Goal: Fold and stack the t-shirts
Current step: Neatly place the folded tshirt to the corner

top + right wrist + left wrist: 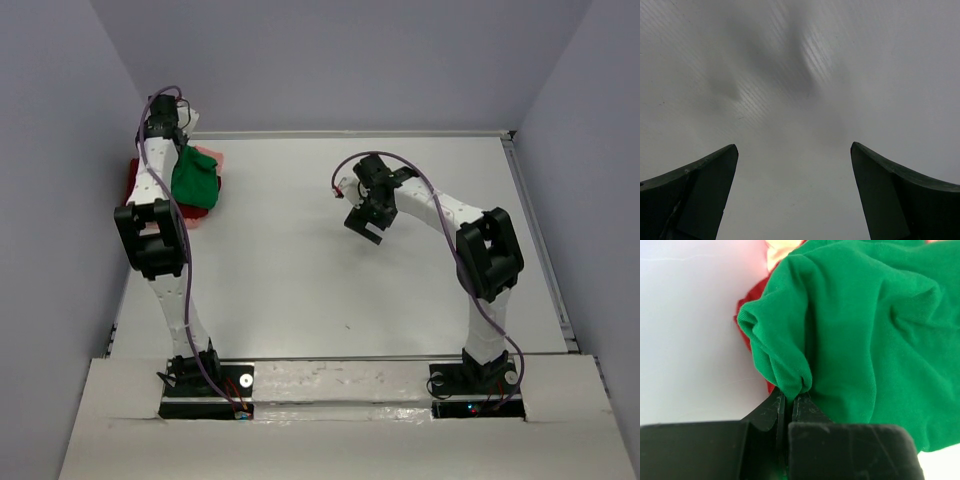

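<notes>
Green shirt [865,340] is pinched by a bunched fold in the left gripper [788,397], jaws clamped tight on the cloth. It's piled over the red shirt [128,183] at the table's [300,280] far-left corner, with the pink shirt [210,156] seen poking out behind. Right gripper [793,146] is held wide open above mid-table, nothing gripped.

the table [350,270] was a pale, matte white sheet with a low rim along its far and right edges. in its far left corner lay a small heap of cloth. the dark red t-shirt [129,182] sat on top of the pale pink one. the pale pink t-shirt [210,157] showed at the heap's far and near edges, and the green t-shirt [195,180] was bunched over both. a tiny dark speck [347,323] marked the surface nearer the front.
</notes>
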Robot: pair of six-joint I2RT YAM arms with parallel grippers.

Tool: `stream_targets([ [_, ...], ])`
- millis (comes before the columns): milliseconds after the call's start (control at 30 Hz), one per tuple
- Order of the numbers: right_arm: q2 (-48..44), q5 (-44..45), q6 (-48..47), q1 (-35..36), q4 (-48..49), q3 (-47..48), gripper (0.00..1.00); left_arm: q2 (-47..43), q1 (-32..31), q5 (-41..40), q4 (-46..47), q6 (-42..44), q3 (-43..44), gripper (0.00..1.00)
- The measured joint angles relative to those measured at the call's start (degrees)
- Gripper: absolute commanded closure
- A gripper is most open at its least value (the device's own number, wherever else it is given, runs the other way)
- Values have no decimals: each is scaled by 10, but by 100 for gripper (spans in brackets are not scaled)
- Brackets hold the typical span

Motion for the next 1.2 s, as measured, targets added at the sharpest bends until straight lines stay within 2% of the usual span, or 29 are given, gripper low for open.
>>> stream_targets([
  [333, 3, 4, 0, 0, 0, -4, 0, 1, 2, -26, 80, 24, -106, 100],
  [1200, 26, 14, 0, 0, -5, -13, 0, 19, 33, -53, 199, 94, -149, 100],
])
